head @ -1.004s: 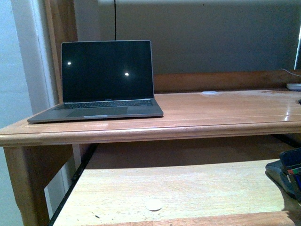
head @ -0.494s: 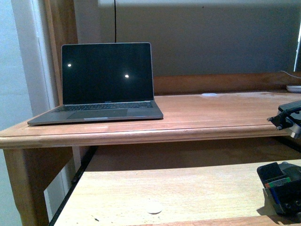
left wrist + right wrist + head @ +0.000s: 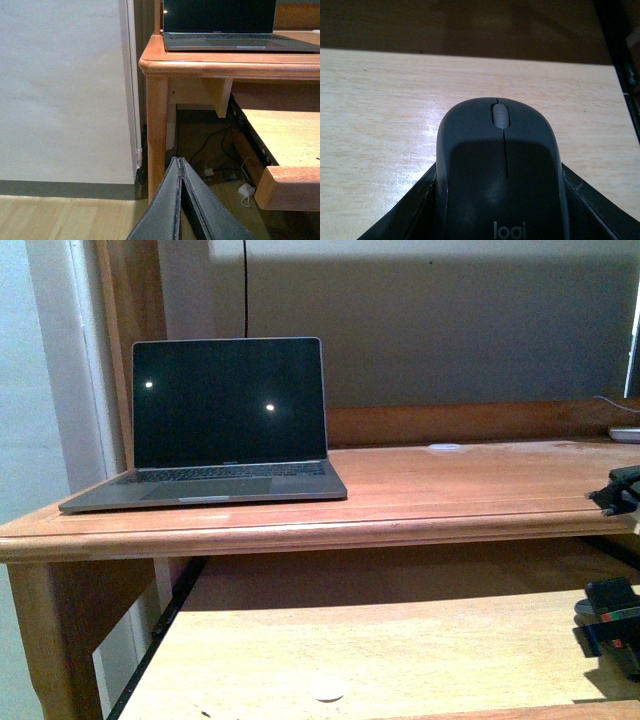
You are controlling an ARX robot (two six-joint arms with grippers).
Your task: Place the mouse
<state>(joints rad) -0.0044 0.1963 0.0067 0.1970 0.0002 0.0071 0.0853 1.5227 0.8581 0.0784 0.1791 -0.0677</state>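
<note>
The mouse (image 3: 495, 145) is dark grey and rounded, with a grey scroll wheel and a logo. My right gripper (image 3: 497, 172) is shut on its sides and holds it over the pale pull-out shelf (image 3: 380, 110). In the front view the right gripper (image 3: 612, 625) shows at the far right edge over that shelf (image 3: 400, 640); the mouse cannot be made out there. My left gripper (image 3: 180, 162) is shut and empty, its fingers pressed together, well above the floor in front of the desk's left leg (image 3: 157, 135). It is out of the front view.
An open laptop (image 3: 225, 425) with a dark screen stands at the left of the wooden desk top (image 3: 450, 490). A small white disc (image 3: 445, 447) lies at the desk's back, another (image 3: 327, 687) on the shelf's front. Cables (image 3: 215, 150) lie under the desk.
My right gripper has shifted over the shelf at the right edge, now a little further right. A part of the right arm came into view by the desk's right edge.
</note>
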